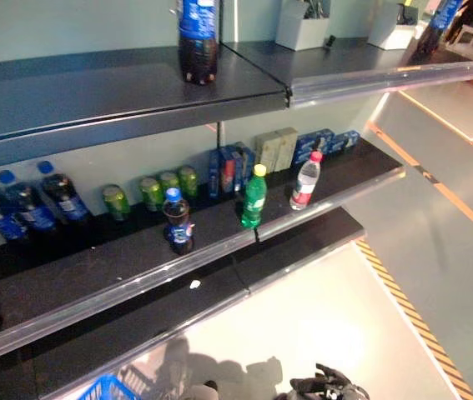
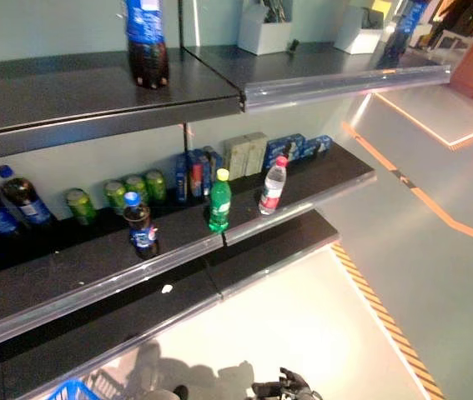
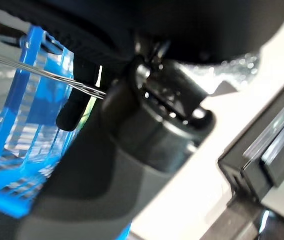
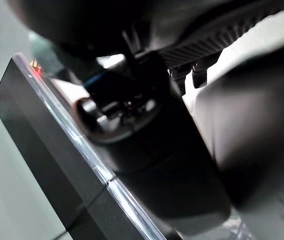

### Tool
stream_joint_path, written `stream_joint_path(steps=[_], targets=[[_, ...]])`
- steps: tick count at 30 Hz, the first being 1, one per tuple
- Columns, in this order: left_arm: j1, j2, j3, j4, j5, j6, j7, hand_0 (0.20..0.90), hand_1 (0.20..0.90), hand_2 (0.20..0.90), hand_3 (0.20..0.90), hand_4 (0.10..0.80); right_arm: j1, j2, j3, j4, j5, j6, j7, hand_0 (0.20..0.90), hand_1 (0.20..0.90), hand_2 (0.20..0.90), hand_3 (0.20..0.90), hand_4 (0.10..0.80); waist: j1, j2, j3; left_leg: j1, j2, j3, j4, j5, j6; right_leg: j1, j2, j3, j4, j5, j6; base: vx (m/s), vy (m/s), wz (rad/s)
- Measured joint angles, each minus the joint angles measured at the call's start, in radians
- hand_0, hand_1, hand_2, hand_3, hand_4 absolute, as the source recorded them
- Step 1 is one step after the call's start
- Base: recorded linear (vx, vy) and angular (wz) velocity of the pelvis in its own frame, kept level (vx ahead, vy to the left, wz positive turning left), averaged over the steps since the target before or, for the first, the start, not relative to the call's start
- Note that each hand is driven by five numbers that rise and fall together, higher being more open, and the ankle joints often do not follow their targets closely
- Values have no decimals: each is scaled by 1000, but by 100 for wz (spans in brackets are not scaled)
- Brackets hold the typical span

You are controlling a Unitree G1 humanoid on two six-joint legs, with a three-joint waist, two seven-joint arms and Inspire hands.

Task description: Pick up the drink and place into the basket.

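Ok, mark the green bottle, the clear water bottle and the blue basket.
green bottle point(image 1: 254, 204): left eye view, on its body.
clear water bottle point(image 1: 304, 185): left eye view, on its label.
blue basket point(image 3: 16, 150): left wrist view, on its wall.

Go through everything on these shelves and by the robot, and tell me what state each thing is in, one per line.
Green bottle: upright, capped, middle shelf front.
Clear water bottle: upright, capped.
Small cola bottle: upright, capped.
Tall cola bottle: upright, top shelf.
Green cans: standing in a row.
Blue basket: beside the left hand, contents unclear.
Right hand: low, holding nothing visible.
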Motion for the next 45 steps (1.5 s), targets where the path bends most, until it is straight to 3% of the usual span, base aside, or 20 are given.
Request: stream_joint_path(steps=[3, 4, 7, 11, 13, 16, 19, 21, 22, 23, 25, 27, 28, 29, 31, 34, 38, 40, 41, 45], targets=[[4, 41, -9, -29, -2, -5, -33, 300, 300, 300, 200, 100, 4, 4, 0, 3, 1, 27, 2, 900, 900, 900, 900, 800, 2, -11, 11, 69, 65, -34, -21, -48, -76, 66, 21, 11, 3, 71, 12, 337, -480, 52], [4, 36, -7, -42, -3, -3, -51, 300, 300, 300, 200, 100, 4, -2, 0, 2, 2, 32, 3, 900, 900, 900, 900, 800, 0, 4, 13, 102, 115, -31, -46, -52, -79, 82, 54, -11, 31, 103, -11, 124, -200, 49], [4, -13, 2, -31, -11, -2, -66, 300, 300, 300, 200, 100, 6, -55, 3, -4, 1, 39, 7, 900, 900, 900, 900, 800, 0, 45, 4, 93, 135, 17, 53, -87, -73, 83, 107, -46, 60, 94, -59, 172, -382, 17], [-13, -6, 42, 2, -9, 49, -157, 300, 300, 300, 200, 100, -1, -75, -7, 4, 4, 41, 39, 900, 900, 900, 900, 800, 1, 12, 20, -83, 164, 28, 340, 33, -162, 113, 172, -117, 66, 44, -141, 184, -472, 37], [-16, 30, 54, 0, -10, 70, -157, 300, 300, 300, 200, 100, 2, -64, -4, 4, 7, 40, 45, 900, 900, 900, 900, 800, 9, -27, 32, -119, 165, 45, 396, 130, -150, 151, 174, -131, 39, 38, -167, 168, -220, 46], [-25, 40, 56, 23, -10, 77, -138, 300, 300, 300, 200, 100, -2, -87, 19, 6, 7, 33, 44, 900, 900, 900, 900, 800, 28, -47, 38, -119, 55, 134, 395, 45, -113, 183, 154, -155, -1, 44, -193, 222, -130, 11], [-28, -2, 58, 70, -6, 86, -127, 300, 300, 300, 200, 100, -18, -109, 29, 6, 6, 18, 45, 900, 900, 900, 900, 800, 30, 23, 37, -78, -45, 218, 142, 13, -74, 187, 176, -182, -35, 50, -200, 353, -156, -12], [-27, -34, 63, 86, 20, 97, -125, 300, 300, 300, 200, 100, -20, -91, 49, 22, 7, 29, 39, 900, 900, 900, 900, 800, 74, 75, 45, -51, -29, 239, 27, 47, 20, 142, 240, -186, 150, -26, -178, 241, -118, -24], [-22, -31, 76, 88, 23, 95, -124, 300, 300, 300, 200, 100, -11, -62, 60, 22, 7, 32, 36, 900, 900, 900, 900, 800, 80, 57, 44, -54, -28, 246, 37, 50, 15, 153, 258, -192, 211, -99, -187, 216, -84, 0], [-23, -25, 79, 94, 24, 95, -124, 300, 300, 300, 200, 100, -7, -36, 69, 21, 8, 35, 36, 900, 900, 900, 900, 800, 84, 31, 53, -65, -51, 243, 63, 43, 13, 211, 268, -205, 154, -157, -258, 220, -51, 64], [-30, -32, 89, 122, 18, 97, -109, 300, 300, 300, 200, 100, -10, -16, 67, 20, 8, 40, 35, 900, 900, 900, 900, 800, 91, 32, 59, -94, -39, 255, 106, 24, -14, 232, 287, -210, 118, -155, -264, 264, -44, 70], [-9, -41, 105, 126, 5, 91, -89, 300, 300, 300, 200, 100, -14, -6, 66, 20, 7, 41, 35, 900, 900, 900, 900, 800, 119, 10, 59, -68, -56, 248, 88, 23, -11, 226, 283, -175, 152, -179, -255, 300, -76, 27], [9, -51, 113, 126, -13, 74, -86, 300, 300, 300, 200, 100, -18, -4, 65, 24, 6, 38, 36, 900, 900, 900, 900, 800, 119, -2, 60, -51, -58, 266, 70, 22, 36, 228, 274, -174, 208, -206, -215, 269, -109, 34], [6, -62, 115, 126, -13, 52, -82, 300, 300, 300, 200, 100, -32, -7, 62, 21, 6, 36, 36, 900, 900, 900, 900, 800, 113, 0, 80, -29, -45, 268, 65, 28, 59, 187, 265, -160, 352, -227, -122, 287, -192, 63], [5, -64, 88, 116, -13, 35, -70, 300, 300, 300, 200, 100, -31, -5, 61, 2, 7, 34, 39, 900, 900, 900, 900, 800, 106, 7, 88, -1, -11, 275, 40, 29, 59, 72, 234, -117, 612, -171, -49, 180, -225, 76], [-8, -60, 12, 82, -13, 8, -55, 300, 300, 300, 200, 100, -19, -16, 55, -20, 9, 15, 36, 900, 900, 900, 900, 800, 74, 8, 87, 5, 20, 337, 11, 62, 57, 46, 120, -107, 596, -180, -61, 128, -427, 111], [-41, -40, -77, -13, -13, 0, -44, 300, 300, 300, 200, 100, -29, -26, 71, -21, 12, 6, 14, 900, 900, 900, 900, 800, 35, 14, 80, -55, 26, 264, -9, 86, 13, 77, -6, 43, 195, -78, -17, 161, -548, 120], [-25, -8, -117, -63, -12, -28, -30, 300, 300, 300, 200, 100, -31, -4, 91, -21, 10, 10, 24, 900, 900, 900, 900, 800, 33, -33, 66, -27, 34, 231, -43, 111, -42, 86, 2, 43, 114, -9, -46, 53, -428, 62], [-8, -8, -147, -66, -10, -28, -27, 300, 300, 300, 200, 100, -31, -2, 99, -32, 9, 12, 32, 900, 900, 900, 900, 800, 17, -23, 67, -5, 68, 213, -56, 117, -69, 110, 28, 32, 124, 20, -4, 60, -483, 11], [14, -54, -104, -69, -12, -48, -42, 300, 300, 300, 200, 100, -13, -22, 141, -98, 7, 12, 67, 900, 900, 900, 900, 800, 41, 20, 38, -3, 223, 192, -100, 94, -89, 109, 178, -28, 90, 37, -96, -25, -357, -21]])
